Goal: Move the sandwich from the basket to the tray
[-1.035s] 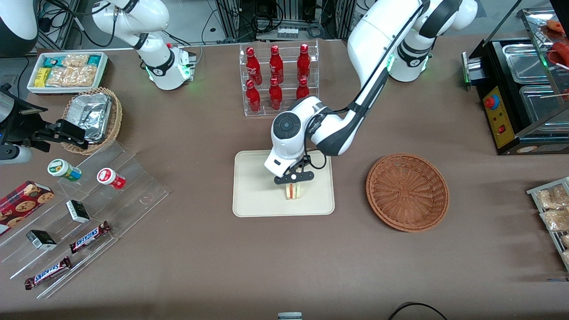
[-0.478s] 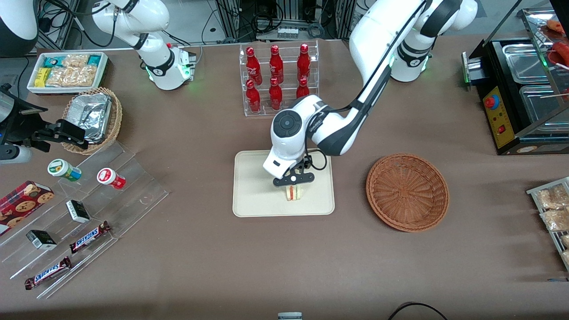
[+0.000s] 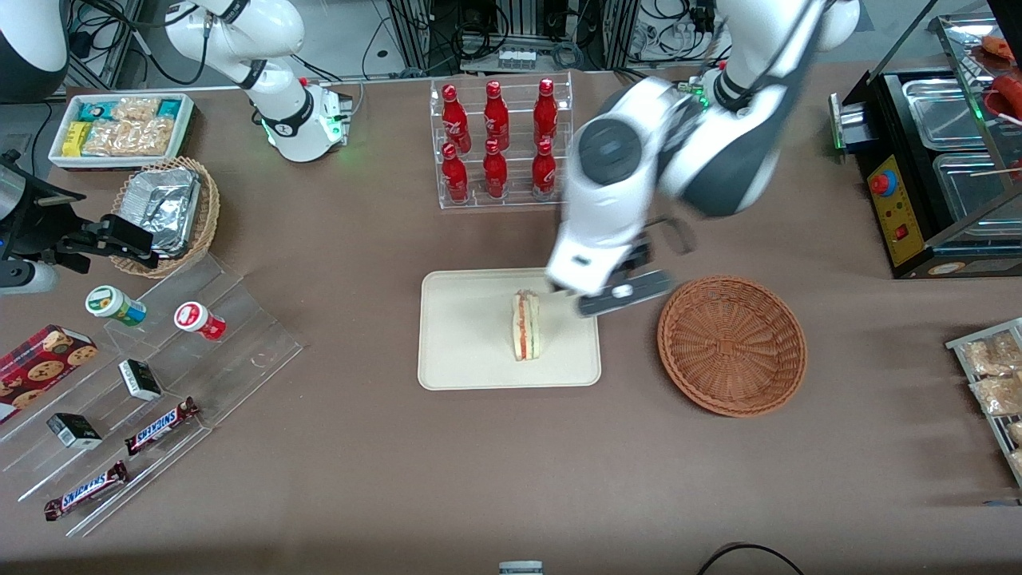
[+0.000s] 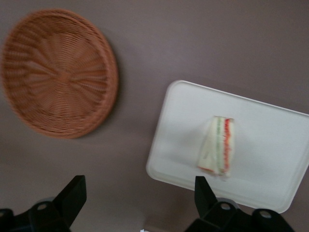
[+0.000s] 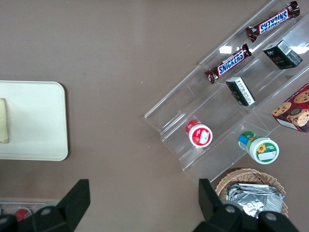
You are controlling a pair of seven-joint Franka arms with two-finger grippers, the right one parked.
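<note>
The sandwich point(image 3: 526, 326) stands on its edge on the cream tray point(image 3: 463, 335), its red and green filling facing up. My gripper point(image 3: 625, 294) hangs open and empty well above the table, over the gap between the tray's rim and the reddish-brown basket point(image 3: 730, 345). Nothing lies in the basket. The left wrist view looks down on the basket point(image 4: 58, 72), the tray point(image 4: 275, 130) and the sandwich point(image 4: 217, 146), with the gripper point(image 4: 139, 189) spread wide over bare tablecloth. The parked arm's view catches one end of the tray point(image 5: 34, 121).
A clear rack of red bottles point(image 3: 499, 144) stands farther from the front camera than the tray. Toward the parked arm's end are a stepped acrylic shelf with snacks point(image 3: 144, 375), a tan basket of foil packs point(image 3: 168, 212) and a white snack bin point(image 3: 120, 128). A black food warmer point(image 3: 942, 168) stands at the working arm's end.
The gripper has let go of the sandwich, opened, and risen away toward the basket. The sandwich stays standing on the tray, now fully in view.
</note>
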